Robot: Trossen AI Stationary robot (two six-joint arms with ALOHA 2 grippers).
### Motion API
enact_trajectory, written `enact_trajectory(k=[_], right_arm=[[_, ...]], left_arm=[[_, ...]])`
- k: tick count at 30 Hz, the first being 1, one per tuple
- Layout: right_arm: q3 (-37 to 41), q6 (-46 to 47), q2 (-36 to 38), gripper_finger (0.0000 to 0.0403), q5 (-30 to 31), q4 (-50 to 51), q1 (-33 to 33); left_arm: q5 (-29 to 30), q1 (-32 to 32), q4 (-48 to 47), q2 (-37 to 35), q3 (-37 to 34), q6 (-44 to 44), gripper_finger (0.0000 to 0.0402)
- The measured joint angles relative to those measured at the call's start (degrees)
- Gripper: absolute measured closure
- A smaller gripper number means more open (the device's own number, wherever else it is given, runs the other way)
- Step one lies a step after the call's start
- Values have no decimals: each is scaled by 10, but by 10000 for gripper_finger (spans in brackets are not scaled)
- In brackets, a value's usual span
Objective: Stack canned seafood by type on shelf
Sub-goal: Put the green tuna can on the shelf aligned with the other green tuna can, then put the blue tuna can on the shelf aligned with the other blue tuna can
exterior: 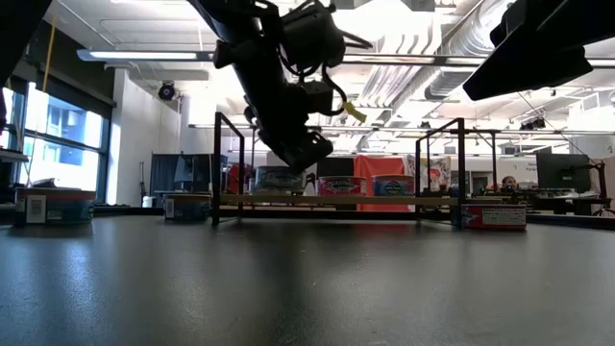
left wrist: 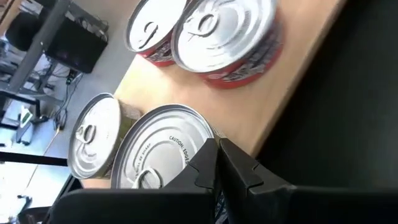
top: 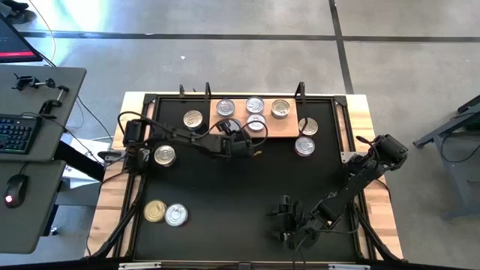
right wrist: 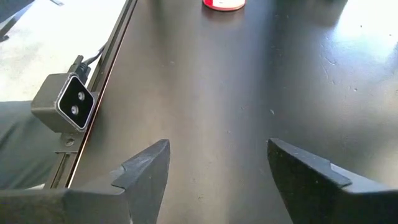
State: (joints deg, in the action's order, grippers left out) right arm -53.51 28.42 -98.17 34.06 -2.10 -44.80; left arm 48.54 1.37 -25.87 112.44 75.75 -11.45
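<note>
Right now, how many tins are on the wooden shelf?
5 tins: three in a row along the back of the shelf, two in front, one of these under the left gripper. The arm might hide another.

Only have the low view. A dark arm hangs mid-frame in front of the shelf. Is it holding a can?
Observer: No. In the left wrist view, the left gripper has its jaws shut on nothing, beside a silver-lidded can on the shelf.
Operator: How many cans are on the shelf?
Observer: Five. The high view shows four lids on it; the left gripper hides the other.
Operator: Where is the right arm?
Observer: The right gripper is over the near part of the black mat, jaws open and empty.
</note>
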Motion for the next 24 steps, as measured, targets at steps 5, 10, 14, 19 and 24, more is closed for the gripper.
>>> enact_trajectory(k=[5,10,14,19,24], right_arm=[[0,0,0,142,0,1,0],[0,0,0,142,0,1,0],[0,0,0,142,0,1,0],[0,-3,0,142,0,-3,0],[0,-2,0,142,0,-3,0]], left_arm=[[-2,17,-18,0,0,-30,388],[-14,25,-64,-8,0,-64,346],[-16,25,-83,-30,-1,-79,306],[-16,10,-75,-80,0,-79,270],[-16,-33,-51,-131,0,-79,261]])
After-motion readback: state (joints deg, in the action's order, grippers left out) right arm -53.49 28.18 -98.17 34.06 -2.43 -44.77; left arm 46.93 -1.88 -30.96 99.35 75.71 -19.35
